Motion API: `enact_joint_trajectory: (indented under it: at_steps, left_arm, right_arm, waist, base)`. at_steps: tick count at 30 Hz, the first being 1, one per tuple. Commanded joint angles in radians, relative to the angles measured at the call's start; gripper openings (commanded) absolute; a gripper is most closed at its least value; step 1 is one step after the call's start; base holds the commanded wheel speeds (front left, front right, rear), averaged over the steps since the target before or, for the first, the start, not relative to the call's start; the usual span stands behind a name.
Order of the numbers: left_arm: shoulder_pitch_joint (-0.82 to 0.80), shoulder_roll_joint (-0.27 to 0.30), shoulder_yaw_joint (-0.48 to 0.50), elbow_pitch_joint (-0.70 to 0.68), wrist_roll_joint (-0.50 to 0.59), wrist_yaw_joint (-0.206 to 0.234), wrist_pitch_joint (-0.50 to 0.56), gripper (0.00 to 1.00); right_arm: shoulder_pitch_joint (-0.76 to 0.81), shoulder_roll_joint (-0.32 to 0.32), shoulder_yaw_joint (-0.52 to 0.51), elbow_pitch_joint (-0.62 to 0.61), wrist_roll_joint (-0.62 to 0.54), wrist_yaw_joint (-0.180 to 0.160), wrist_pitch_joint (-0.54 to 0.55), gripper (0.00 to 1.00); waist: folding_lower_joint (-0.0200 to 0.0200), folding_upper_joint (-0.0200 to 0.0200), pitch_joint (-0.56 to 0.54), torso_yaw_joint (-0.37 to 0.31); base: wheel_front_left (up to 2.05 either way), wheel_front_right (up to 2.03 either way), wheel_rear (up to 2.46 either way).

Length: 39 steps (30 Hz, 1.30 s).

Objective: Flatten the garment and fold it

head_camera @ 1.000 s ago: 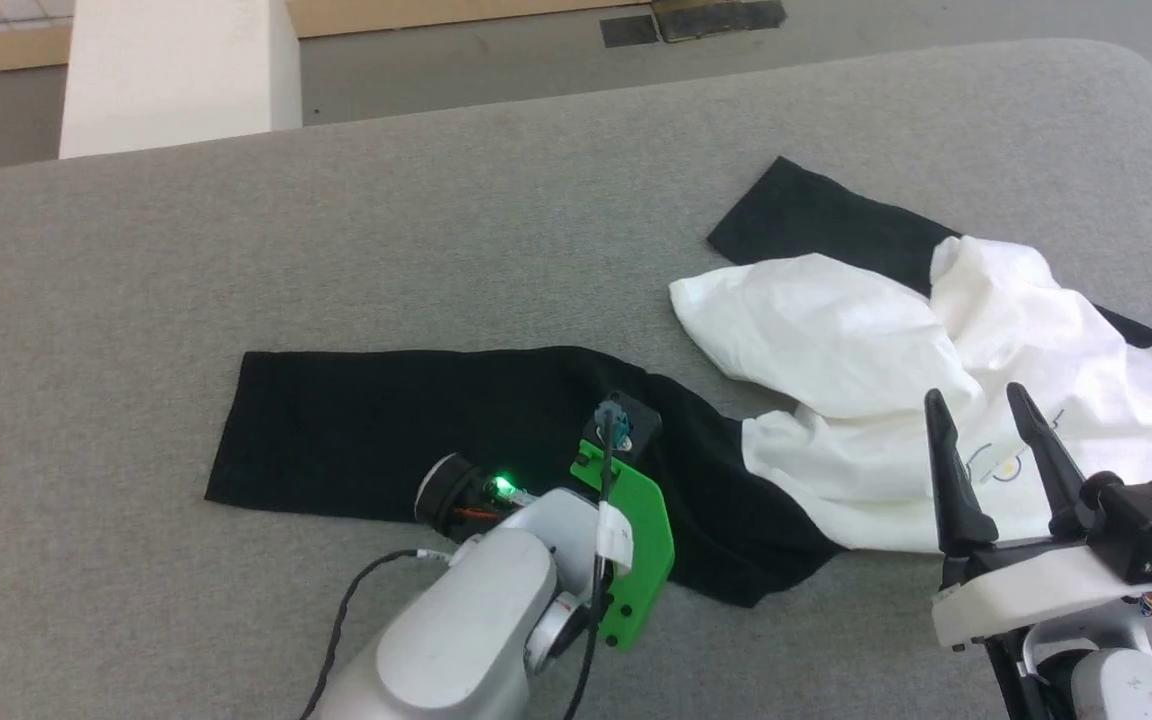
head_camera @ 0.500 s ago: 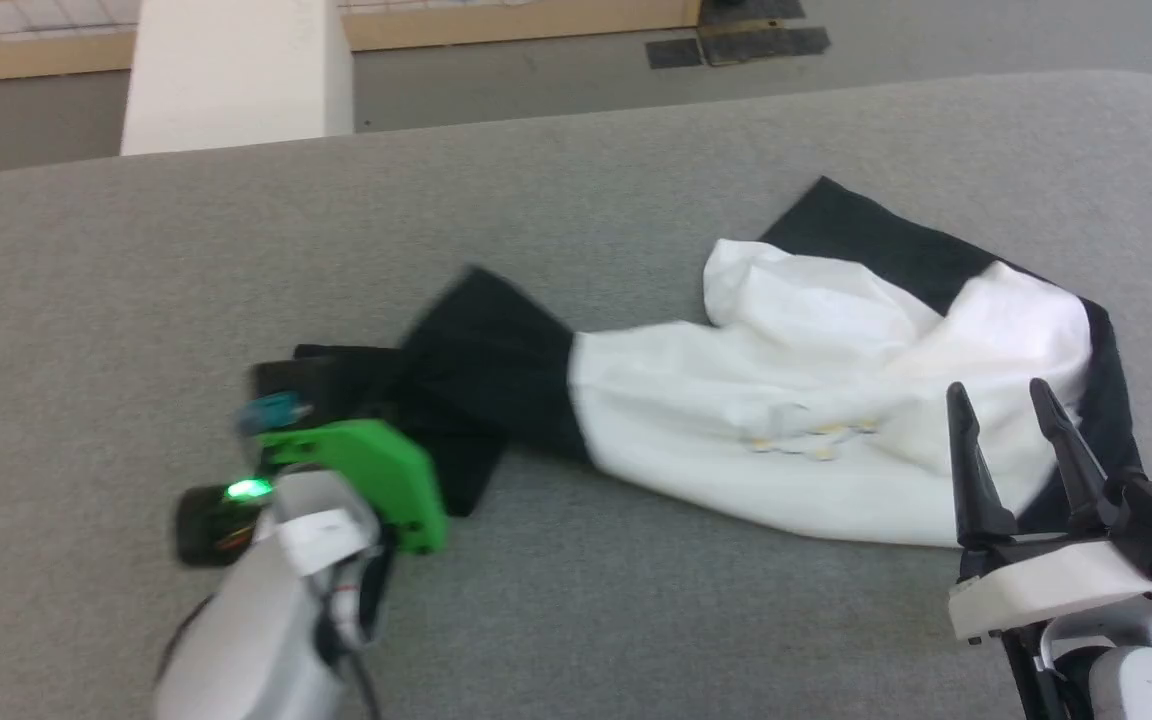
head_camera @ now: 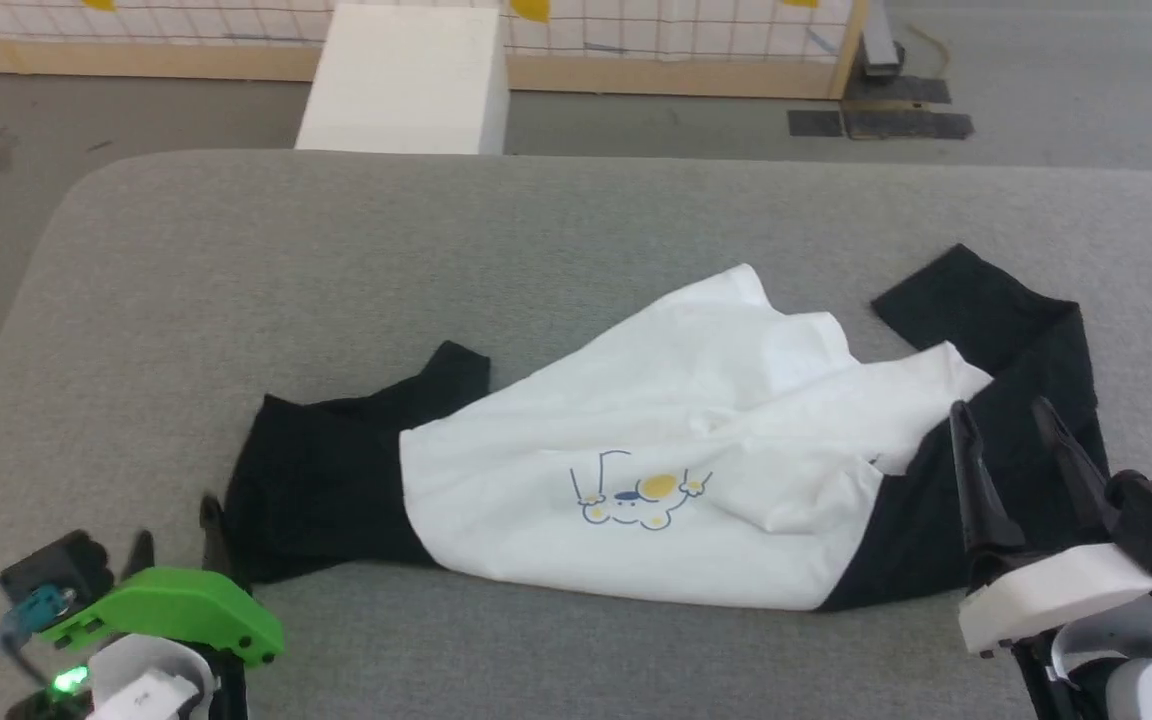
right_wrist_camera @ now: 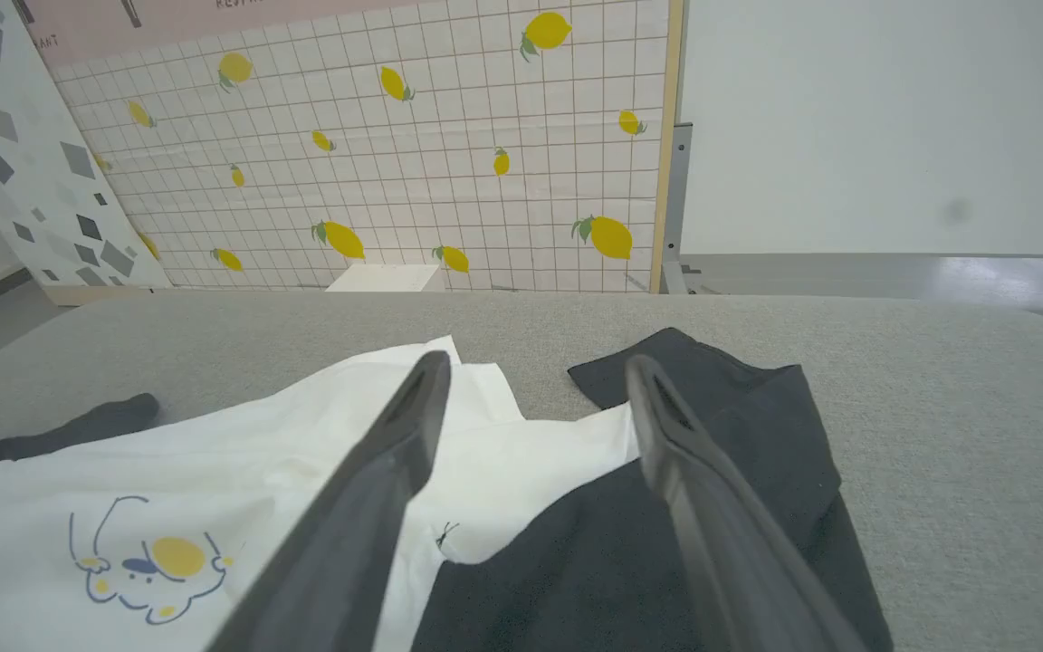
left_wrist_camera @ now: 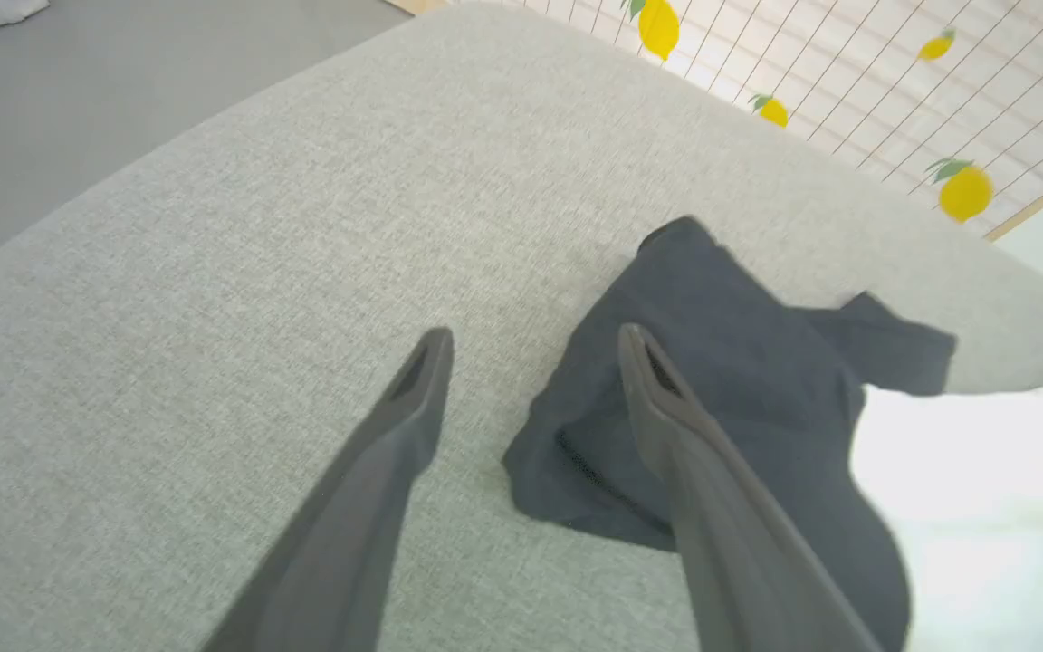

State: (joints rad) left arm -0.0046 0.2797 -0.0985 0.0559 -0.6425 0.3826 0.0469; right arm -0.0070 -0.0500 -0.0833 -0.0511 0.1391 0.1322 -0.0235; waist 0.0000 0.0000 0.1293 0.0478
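Left pincer [head_camera: 176, 535] spread, nothing between the fingers. In its wrist view one finger is over bare grey desk [head_camera: 336, 260], the other over the bunched end of a black sleeve; can't tell if it touches the cloth. Left forearm low at the near desk edge, green bracket on top, fingers pointing away from the robot. Right pincer [head_camera: 1000, 410] also spread and holding nothing, fingers pointing forward and slightly up over the other black sleeve. The garment [head_camera: 696, 420] lies rumpled on the desk between the two pincers: one black sleeve crumpled just ahead of the left pincer, the white body in the middle with folds and creases, the second black sleeve under and beyond the right pincer. The yellow-and-blue print [head_camera: 636, 495] faces up, left of the right pincer. Past the desk's far edge: a white block [head_camera: 401, 80] on the floor, then a lemon-patterned grid wall [right_wrist_camera: 395, 136].
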Motion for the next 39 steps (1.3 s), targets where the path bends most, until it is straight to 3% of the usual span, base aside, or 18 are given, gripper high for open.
enact_joint_trajectory:
  at_steps: [1, 6, 15, 26, 27, 28, 29, 30, 34, 39]
  left_arm:
    - [-0.001, -0.015, 0.013, -0.027, 0.0, -0.025, -0.07, 1.0]
    - [-0.025, -0.031, -0.025, -0.05, 0.062, -0.139, -0.271, 1.0]
    - [-0.099, -0.096, -0.065, -0.075, 0.224, -0.292, -0.308, 1.0]
    - [-0.111, -0.179, -0.019, -0.05, 0.318, -0.384, -0.308, 1.0]
    - [-0.113, -0.183, -0.012, -0.044, 0.323, -0.391, -0.309, 1.0]
    - [-0.114, -0.186, -0.007, -0.04, 0.327, -0.397, -0.309, 1.0]
    - [-0.115, -0.19, -0.002, -0.033, 0.331, -0.403, -0.309, 1.0]
    - [-0.115, -0.193, 0.001, -0.028, 0.336, -0.407, -0.309, 1.0]
    - [-0.108, -0.204, 0.011, -0.009, 0.349, -0.417, -0.309, 1.0]
    - [-0.088, -0.212, 0.027, 0.014, 0.355, -0.428, -0.309, 1.0]
  right_arm:
    - [0.02, 0.0, -0.019, -0.004, 0.001, -0.002, 0.019, 1.0]
    - [0.049, 0.0, -0.137, 0.02, 0.017, -0.002, 0.151, 1.0]
    - [0.009, 0.0, -0.233, 0.114, 0.056, -0.002, 0.365, 1.0]
    - [-0.117, 0.0, -0.264, 0.231, 0.04, -0.002, 0.553, 1.0]
    - [-0.125, 0.0, -0.257, 0.24, 0.045, -0.002, 0.575, 0.88]
    - [-0.13, 0.0, -0.249, 0.245, 0.045, -0.002, 0.591, 0.4]
    - [-0.133, 0.0, -0.241, 0.247, 0.042, -0.002, 0.601, 0.1]
    - [-0.134, 0.0, -0.239, 0.244, 0.04, -0.002, 0.601, 0.0]
    - [-0.122, 0.0, -0.277, 0.2, 0.027, -0.002, 0.533, 0.0]
    - [-0.063, 0.0, -0.406, 0.083, -0.021, -0.002, 0.413, 0.0]
  waist:
    - [0.0, 0.0, -0.013, 0.02]
    - [0.0, 0.0, -0.007, 0.025]
    - [0.0, 0.0, 0.04, 0.008]
    - [0.0, 0.0, 0.1, 0.003]
    - [0.0, 0.0, 0.102, 0.002]
    - [0.0, 0.0, 0.103, 0.001]
    - [0.0, 0.0, 0.101, 0.0]
    - [0.0, 0.0, 0.098, -0.002]
    - [0.0, 0.0, 0.07, -0.011]
    - [0.0, 0.0, 0.013, -0.032]
  base:
    - [0.0, 0.0, 0.0]
    - [0.0, 0.0, 0.0]
    - [0.0, 0.0, 0.0]
    - [0.0, 0.0, 0.0]
    - [0.0, 0.0, 0.0]
    - [0.0, 0.0, 0.0]
    - [0.0, 0.0, 0.0]
    - [0.0, 0.0, 0.0]
    - [0.0, 0.0, 0.0]
    - [0.0, 0.0, 0.0]
